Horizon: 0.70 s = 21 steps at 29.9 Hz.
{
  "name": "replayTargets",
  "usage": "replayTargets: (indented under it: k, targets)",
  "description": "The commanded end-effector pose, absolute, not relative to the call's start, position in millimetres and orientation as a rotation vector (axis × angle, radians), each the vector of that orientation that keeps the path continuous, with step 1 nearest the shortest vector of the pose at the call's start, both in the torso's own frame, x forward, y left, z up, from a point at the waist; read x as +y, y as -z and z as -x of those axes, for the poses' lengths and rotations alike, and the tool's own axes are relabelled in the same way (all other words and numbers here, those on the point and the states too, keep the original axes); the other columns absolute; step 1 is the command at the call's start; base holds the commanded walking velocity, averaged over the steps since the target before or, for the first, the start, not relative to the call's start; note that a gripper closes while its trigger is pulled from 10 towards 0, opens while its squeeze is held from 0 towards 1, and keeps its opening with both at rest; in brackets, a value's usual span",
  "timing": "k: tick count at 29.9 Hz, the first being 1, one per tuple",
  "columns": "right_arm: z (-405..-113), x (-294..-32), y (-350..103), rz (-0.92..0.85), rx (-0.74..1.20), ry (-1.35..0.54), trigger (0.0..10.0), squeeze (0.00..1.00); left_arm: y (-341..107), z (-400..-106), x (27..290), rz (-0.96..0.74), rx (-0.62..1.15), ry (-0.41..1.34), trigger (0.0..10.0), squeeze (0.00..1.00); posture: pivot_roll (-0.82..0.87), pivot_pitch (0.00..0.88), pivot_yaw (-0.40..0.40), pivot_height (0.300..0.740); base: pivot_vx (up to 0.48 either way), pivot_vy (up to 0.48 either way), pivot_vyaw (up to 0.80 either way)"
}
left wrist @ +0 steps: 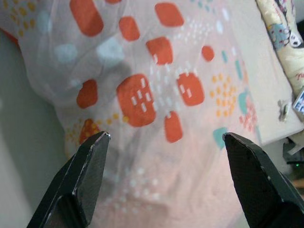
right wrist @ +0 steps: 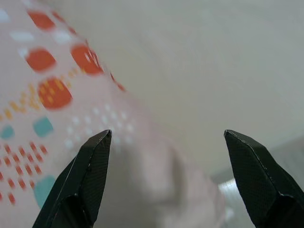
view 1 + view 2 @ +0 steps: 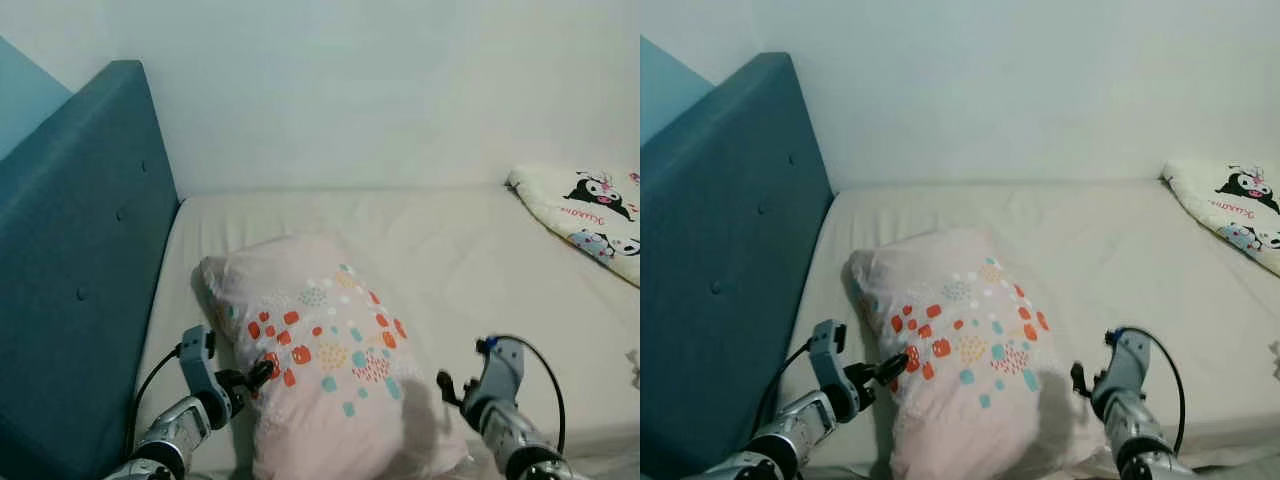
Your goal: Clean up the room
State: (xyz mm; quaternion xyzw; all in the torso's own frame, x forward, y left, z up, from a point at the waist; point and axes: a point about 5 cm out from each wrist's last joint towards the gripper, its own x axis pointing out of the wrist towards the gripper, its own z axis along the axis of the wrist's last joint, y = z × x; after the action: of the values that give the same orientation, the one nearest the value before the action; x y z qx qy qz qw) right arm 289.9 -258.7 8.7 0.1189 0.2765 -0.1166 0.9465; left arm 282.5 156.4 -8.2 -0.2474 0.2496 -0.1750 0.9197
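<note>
Pillow (image 3: 320, 350) lies near the front edge of the bed (image 3: 470, 250), not far from the blue headboard (image 3: 70, 260). Left gripper (image 3: 262, 372) at the pillow's left side, jaws wide, nothing held. Right gripper (image 3: 443, 385) just off its right side, jaws also wide and empty. A printed blanket (image 3: 590, 210) lies flat at the far right. Risk, as I judge it: soft fabric bunches, so a pinch could catch only the cover and the pillow sag or slip free when lifted.
</note>
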Motion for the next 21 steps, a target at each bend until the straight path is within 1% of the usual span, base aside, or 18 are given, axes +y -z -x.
replayTargets:
  k: [1, 3, 7, 8, 9, 10, 12, 13, 16, 21]
  targets:
    - [-293.6, -259.5, -13.5, -0.254, 0.529, 0.227, 10.0, 0.0, 8.4, -281.7, 153.9, 0.495, 0.508, 0.38, 10.0, 0.0, -0.1, 0.0, -0.046, 0.645, 0.0, 0.0, 0.0]
    - [-301.4, -259.2, -22.4, -0.257, 0.485, 0.202, 10.0, 0.0, 3.9, -285.2, 151.8, 0.505, 0.481, 0.405, 10.0, 0.0, -0.11, 0.0, -0.044, 0.635, 0.0, 0.0, 0.0]
    - [-307.4, -259.4, -30.0, -0.265, 0.446, 0.183, 10.0, 0.0, 0.6, -288.2, 149.7, 0.507, 0.463, 0.421, 10.0, 0.0, -0.11, 0.0, -0.044, 0.625, 0.0, 0.0, 0.0]
    - [-309.6, -259.5, -33.0, -0.269, 0.431, 0.174, 10.0, 0.0, -0.6, -289.2, 149.3, 0.505, 0.456, 0.423, 10.0, 0.01, -0.11, 0.0, -0.044, 0.62, 0.0, 0.0, 0.0]
    - [-311.2, -259.2, -35.0, -0.273, 0.42, 0.164, 10.0, 0.0, -1.5, -290.0, 149.4, 0.505, 0.451, 0.425, 10.0, 0.05, -0.11, 0.0, -0.044, 0.615, 0.0, 0.0, 0.0]
    - [-312.1, -258.8, -36.1, -0.275, 0.415, 0.156, 10.0, 0.0, -2.1, -290.5, 149.5, 0.504, 0.448, 0.426, 10.0, 0.95, -0.11, 0.0, -0.044, 0.61, 0.0, 0.0, 0.0]
    - [-313.0, -257.8, -37.2, -0.282, 0.407, 0.143, 10.0, 0.0, -3.0, -291.4, 149.8, 0.506, 0.442, 0.424, 10.0, 0.95, -0.11, 0.0, -0.044, 0.605, 0.0, 0.0, 0.0]
    - [-314.0, -256.4, -38.1, -0.288, 0.399, 0.129, 10.0, 0.0, -4.6, -292.6, 150.0, 0.508, 0.432, 0.427, 10.0, 1.0, -0.12, 0.0, -0.042, 0.6, 0.0, 0.0, 0.0]
    - [-315.4, -252.6, -39.2, -0.303, 0.382, 0.095, 10.0, 0.0, -12.7, -299.2, 152.1, 0.528, 0.378, 0.425, 10.0, 1.0, -0.12, 0.0, -0.038, 0.58, 0.0, 0.0, 0.0]
    - [-314.3, -249.4, -37.1, -0.311, 0.383, 0.077, 10.0, 0.0, -25.4, -309.2, 153.9, 0.545, 0.311, 0.436, 10.0, 1.0, -0.12, 0.0, -0.034, 0.56, 0.0, 0.0, 0.0]
